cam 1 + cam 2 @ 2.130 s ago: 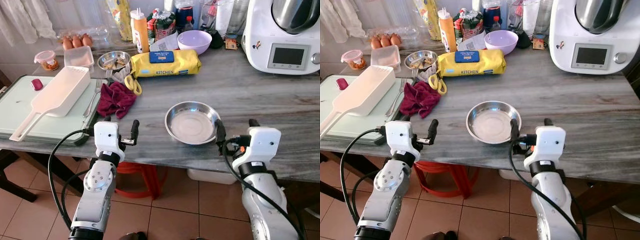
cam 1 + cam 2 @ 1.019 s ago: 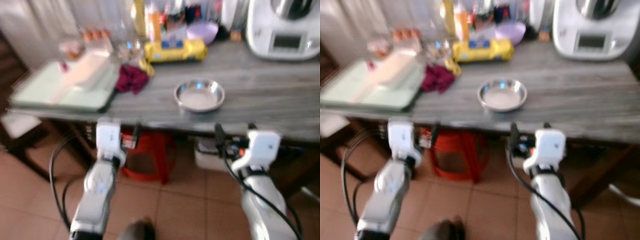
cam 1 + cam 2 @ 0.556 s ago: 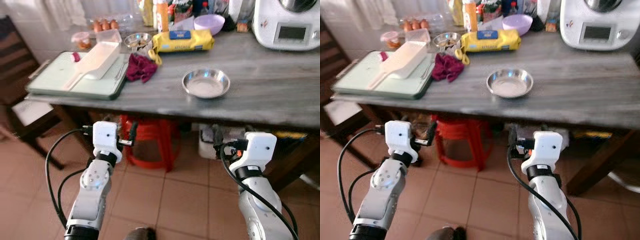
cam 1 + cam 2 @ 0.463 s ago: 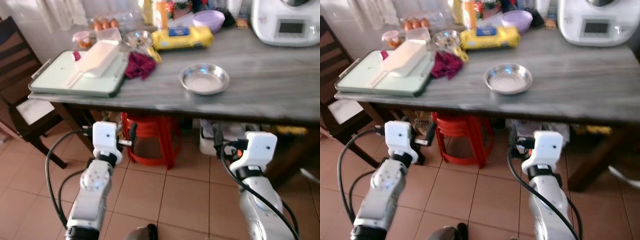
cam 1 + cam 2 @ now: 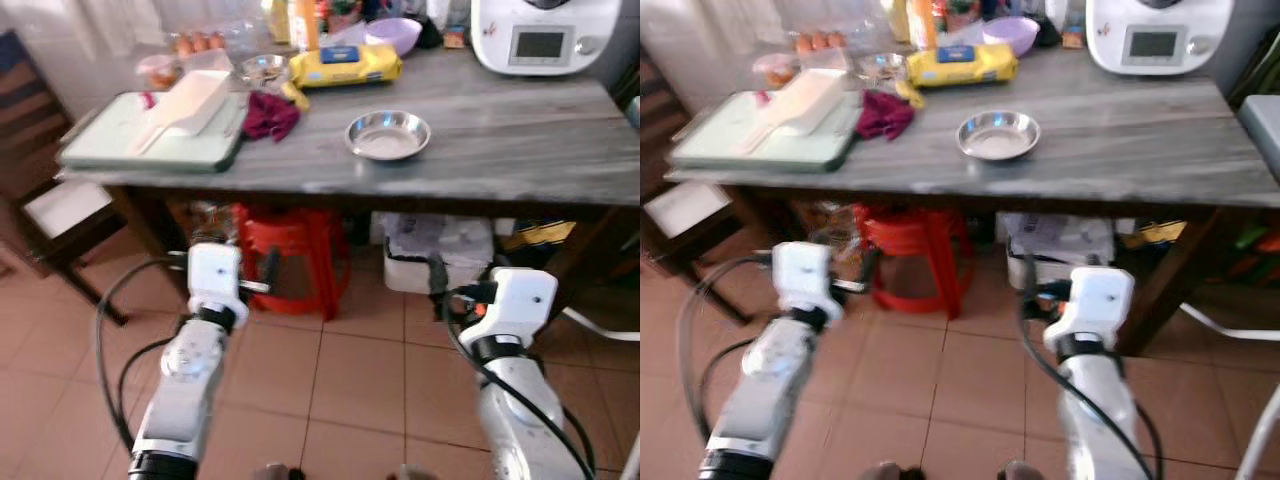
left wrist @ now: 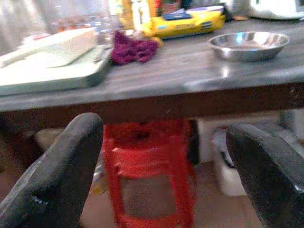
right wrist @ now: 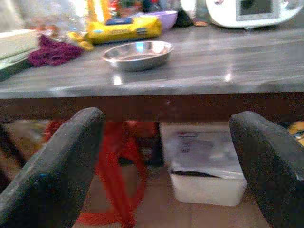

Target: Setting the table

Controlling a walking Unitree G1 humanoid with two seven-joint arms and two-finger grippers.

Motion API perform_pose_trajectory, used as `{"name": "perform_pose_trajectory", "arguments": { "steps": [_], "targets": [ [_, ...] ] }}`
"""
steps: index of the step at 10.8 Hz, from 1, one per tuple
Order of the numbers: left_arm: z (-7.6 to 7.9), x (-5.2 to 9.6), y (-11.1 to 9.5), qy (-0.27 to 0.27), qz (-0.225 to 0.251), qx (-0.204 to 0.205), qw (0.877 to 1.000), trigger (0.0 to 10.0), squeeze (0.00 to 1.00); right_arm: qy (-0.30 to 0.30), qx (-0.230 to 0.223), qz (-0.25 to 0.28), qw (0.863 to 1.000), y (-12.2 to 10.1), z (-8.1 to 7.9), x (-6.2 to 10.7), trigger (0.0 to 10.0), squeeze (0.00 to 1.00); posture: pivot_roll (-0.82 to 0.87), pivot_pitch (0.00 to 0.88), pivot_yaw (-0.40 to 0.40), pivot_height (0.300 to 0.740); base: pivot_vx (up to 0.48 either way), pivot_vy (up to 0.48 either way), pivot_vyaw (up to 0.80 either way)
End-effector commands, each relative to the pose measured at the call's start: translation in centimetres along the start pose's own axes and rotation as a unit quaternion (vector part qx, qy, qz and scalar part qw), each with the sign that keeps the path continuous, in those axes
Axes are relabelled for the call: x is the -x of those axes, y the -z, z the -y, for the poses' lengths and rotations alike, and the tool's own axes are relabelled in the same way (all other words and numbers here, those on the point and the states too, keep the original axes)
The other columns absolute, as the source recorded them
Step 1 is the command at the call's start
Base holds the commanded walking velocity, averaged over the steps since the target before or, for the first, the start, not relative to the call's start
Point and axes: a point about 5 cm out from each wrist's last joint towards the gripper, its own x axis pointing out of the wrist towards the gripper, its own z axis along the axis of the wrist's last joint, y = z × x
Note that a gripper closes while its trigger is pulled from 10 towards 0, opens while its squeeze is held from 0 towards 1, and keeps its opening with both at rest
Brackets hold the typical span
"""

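Change: viewpoint is drawn back from the table [image 5: 520, 150]; both grippers are now held at about table-top height, well apart from it.
Bowl location: steel bowl [image 5: 388, 134] sits mid-table, near the front edge.
Handling: judged light, rigid and slippery; best pinched at the thin rim.
Left gripper [image 6: 166, 156]: fingers spread wide, nothing held.
Right gripper [image 7: 168, 156]: fingers spread wide, nothing held.

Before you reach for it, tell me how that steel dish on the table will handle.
The steel dish looks thin and shallow, so probably light and rigid. Its shiny, sloped rim may slip between the fingers. It sits flat on the table, so a push should slide it, not tip it.
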Motion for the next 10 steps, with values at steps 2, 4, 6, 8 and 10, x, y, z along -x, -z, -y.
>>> {"name": "perform_pose_trajectory", "arguments": {
  "steps": [2,4,6,8,10],
  "targets": [
    [0.29,0.05,0.05,0.007,-0.004,-0.004,1.0,10.0,0.0,0.003,0.002,-0.003,1.0,0.18,0.26,0.02,10.0,0.0,-0.09,0.116,0.118,0.74,-0.298,0.0,0.0],
    [0.42,-0.03,-0.18,0.012,0.0,-0.008,1.0,10.0,0.0,0.004,0.002,-0.003,1.0,0.23,0.25,-0.11,10.0,0.0,-0.09,0.116,0.12,0.74,-0.294,0.0,0.0],
    [0.49,0.03,-0.23,0.018,0.003,-0.012,1.0,10.0,0.0,0.005,0.001,-0.005,1.0,0.37,0.28,-0.04,10.0,0.0,-0.09,0.118,0.123,0.74,-0.148,0.0,0.0],
    [0.47,0.17,-0.34,0.045,0.004,-0.01,0.999,10.0,0.0,0.007,0.0,-0.006,1.0,0.49,0.23,-0.03,10.0,0.0,-0.09,0.117,0.128,0.74,0.0,0.0,0.0],
    [0.51,0.11,-0.38,0.049,0.006,-0.012,0.999,10.0,0.0,0.006,-0.001,-0.005,1.0,0.54,0.16,-0.11,10.0,0.0,-0.09,0.111,0.127,0.74,0.0,0.0,0.0]
  ]
}}
